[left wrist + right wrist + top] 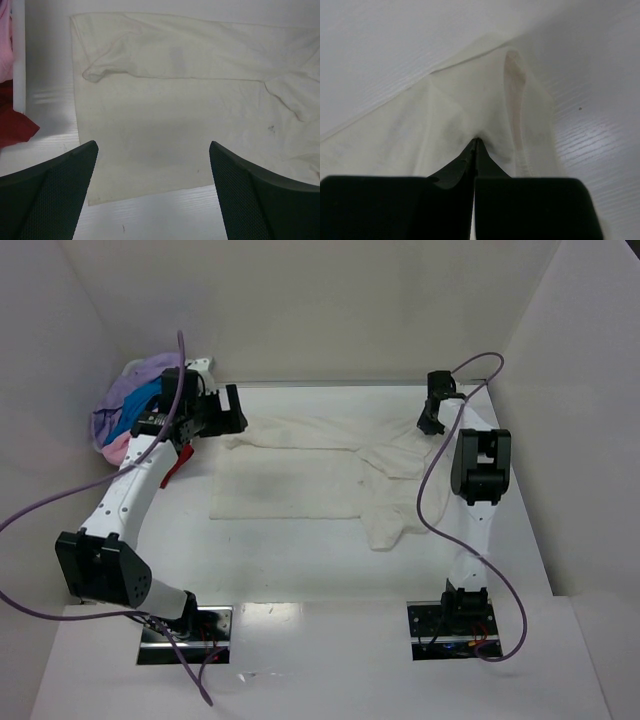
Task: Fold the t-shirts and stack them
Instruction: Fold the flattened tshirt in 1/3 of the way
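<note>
- Top external: cream-white t-shirt [300, 480] lies spread mid-table [300, 565]; other t-shirts [130, 405] are heaped at the far left corner.
- Right gripper [476, 145]: pinched tight on the shirt's far right edge.
- Left gripper [154, 167]: fingers wide apart, empty, above the shirt's left end.
- Step, likely: folding the cream shirt. Next, the left must pinch its own edge.

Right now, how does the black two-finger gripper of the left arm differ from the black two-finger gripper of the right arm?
The left gripper is open wide; the right gripper is shut. The left gripper holds nothing and hangs above the cream-white cloth t-shirt; the right gripper pinches a raised fold of it. Both are near the far edge of that shirt.
</note>
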You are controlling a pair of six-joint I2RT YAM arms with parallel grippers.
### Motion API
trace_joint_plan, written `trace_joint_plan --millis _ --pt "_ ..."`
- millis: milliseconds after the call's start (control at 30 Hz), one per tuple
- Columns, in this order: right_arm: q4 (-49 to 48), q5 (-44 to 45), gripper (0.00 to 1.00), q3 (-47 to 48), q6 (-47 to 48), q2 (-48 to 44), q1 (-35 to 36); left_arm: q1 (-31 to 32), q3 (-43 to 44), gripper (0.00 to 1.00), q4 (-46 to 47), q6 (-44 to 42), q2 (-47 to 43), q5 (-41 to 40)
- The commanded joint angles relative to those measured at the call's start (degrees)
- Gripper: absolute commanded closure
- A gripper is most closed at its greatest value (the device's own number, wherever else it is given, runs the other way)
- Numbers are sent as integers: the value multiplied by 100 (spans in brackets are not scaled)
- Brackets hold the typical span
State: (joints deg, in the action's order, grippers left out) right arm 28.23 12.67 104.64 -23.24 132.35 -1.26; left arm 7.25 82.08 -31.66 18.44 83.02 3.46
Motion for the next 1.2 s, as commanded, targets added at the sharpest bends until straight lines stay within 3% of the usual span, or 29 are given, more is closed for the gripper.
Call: trace_joint_plan --millis 0,167,300,367,467,533,600,633,700,733,767,967,1167 --pt "305 157 100 266 66 432 -68 -21 -52 0 28 116 100 40" --pt "192 157 100 242 118 230 -129 -21 -262 0 -24 116 153 -12" --pt "139 -141 100 241 118 -401 -305 -21 -560 0 -77 309 -40 -65" --pt "87 -194 95 -4 118 -884 -305 -21 -772 0 -77 502 -206 -65" --pt "-299 -247 77 -1056 49 -2176 -305 -21 -1308 0 45 696 -374 -65" --pt "-361 -247 53 -1418 -13 -3017 -305 -21 -1528 0 46 863 -427 -143" --pt "-362 -308 39 -1946 -100 -3477 -305 -21 -1817 0 46 1012 -427 -293" --pt "-310 -309 27 -2104 -162 -3662 -305 -74 -1888 0 46 1074 -427 -433" --pt "-240 -413 20 -2605 -285 -4120 -305 -152 -2055 0 116 1170 -427 -434" --pt "-178 -553 5 -2772 -425 -4234 -305 -232 -2213 0 281 1302 -427 -365" --pt "-177 -616 0 -3122 -505 -4453 -305 -328 -2319 0 379 1355 -427 -51" --pt "6 -836 0 -4406 -962 -5079 -305 -681 -2706 0 705 1637 -480 330" --pt "262 -933 0 -5075 -1209 -5404 -305 -874 -3066 0 1030 1926 -314 717"
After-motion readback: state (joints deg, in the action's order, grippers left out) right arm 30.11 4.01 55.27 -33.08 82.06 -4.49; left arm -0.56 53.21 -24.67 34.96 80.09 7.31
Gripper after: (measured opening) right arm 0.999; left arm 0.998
